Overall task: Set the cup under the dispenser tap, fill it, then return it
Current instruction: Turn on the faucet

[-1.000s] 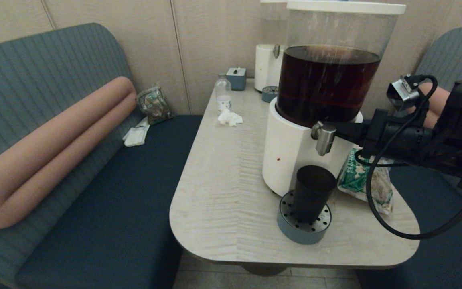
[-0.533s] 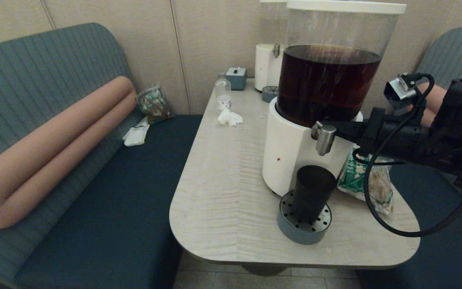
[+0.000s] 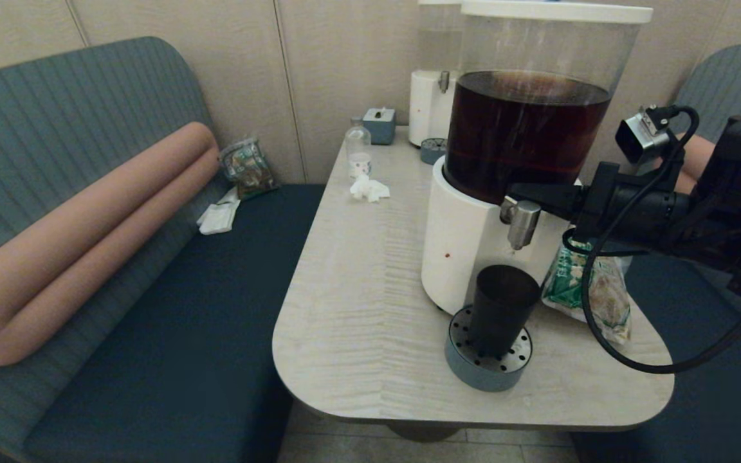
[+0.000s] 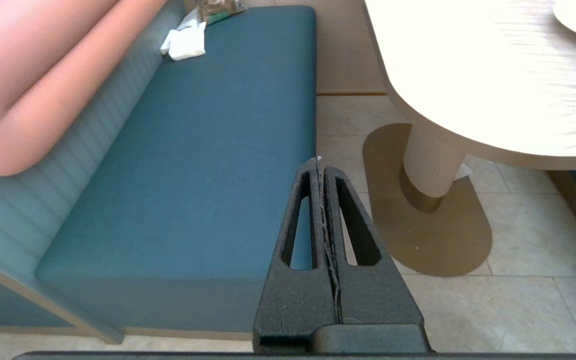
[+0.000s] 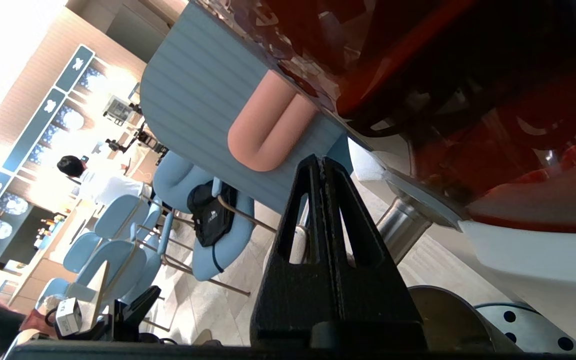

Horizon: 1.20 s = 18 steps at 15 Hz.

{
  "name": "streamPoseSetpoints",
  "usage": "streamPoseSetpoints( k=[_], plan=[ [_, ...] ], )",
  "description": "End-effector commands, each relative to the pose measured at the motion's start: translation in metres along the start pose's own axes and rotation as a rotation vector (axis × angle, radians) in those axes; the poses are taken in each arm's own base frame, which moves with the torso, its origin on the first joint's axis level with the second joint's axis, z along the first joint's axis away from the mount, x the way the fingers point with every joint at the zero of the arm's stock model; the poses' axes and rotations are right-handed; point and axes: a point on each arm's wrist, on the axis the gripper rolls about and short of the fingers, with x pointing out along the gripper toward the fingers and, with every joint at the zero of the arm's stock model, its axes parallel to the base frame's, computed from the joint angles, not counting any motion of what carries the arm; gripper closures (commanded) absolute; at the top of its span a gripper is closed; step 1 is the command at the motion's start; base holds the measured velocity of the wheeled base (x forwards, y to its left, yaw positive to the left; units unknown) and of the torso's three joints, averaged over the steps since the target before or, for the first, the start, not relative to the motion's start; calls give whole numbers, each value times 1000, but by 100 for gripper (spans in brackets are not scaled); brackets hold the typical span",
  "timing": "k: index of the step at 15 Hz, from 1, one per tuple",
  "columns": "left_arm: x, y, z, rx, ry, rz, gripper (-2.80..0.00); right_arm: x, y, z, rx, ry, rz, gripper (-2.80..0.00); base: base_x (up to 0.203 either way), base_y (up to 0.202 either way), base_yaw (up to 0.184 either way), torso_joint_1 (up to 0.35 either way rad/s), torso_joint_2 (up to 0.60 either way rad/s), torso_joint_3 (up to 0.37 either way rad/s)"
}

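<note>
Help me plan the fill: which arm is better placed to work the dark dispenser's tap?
Right. The right gripper, shut, is at the dispenser tap above the cup. The left gripper, shut, hangs low over the floor beside the bench.

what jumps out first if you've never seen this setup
The big clear tank of dark brown liquid on its white base dominates the table's right side. Its stubby silver tap hangs above the dark tapered plastic cup on a round perforated drip tray. The right hand, shut, is at the tap.
</note>
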Motion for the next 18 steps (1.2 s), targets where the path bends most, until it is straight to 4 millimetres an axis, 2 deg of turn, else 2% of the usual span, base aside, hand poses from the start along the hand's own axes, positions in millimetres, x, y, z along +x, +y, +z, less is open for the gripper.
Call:
streamPoseSetpoints(
  k=[1,4,8,13,16,18],
  plan=[
    [0,0,0,0,2,0,0,1,0,-1,3,3,5,0,0,0,0,0,0,0],
    [0,0,0,0,2,0,0,-3,2,3,-5,-12,1,0,0,0,0,0,0,0],
    [0,0,0,0,2,0,0,-23,2,16,-23,-68,-31,0,0,0,0,0,0,0],
    [0,0,0,0,2,0,0,-42,19,19,-43,-96,-33,0,0,0,0,0,0,0],
    [0,0,0,0,2,0,0,-60,27,18,-57,-125,-48,0,0,0,0,0,0,0],
    [0,0,0,0,2,0,0,-77,42,15,-81,-147,-50,0,0,0,0,0,0,0]
  ],
)
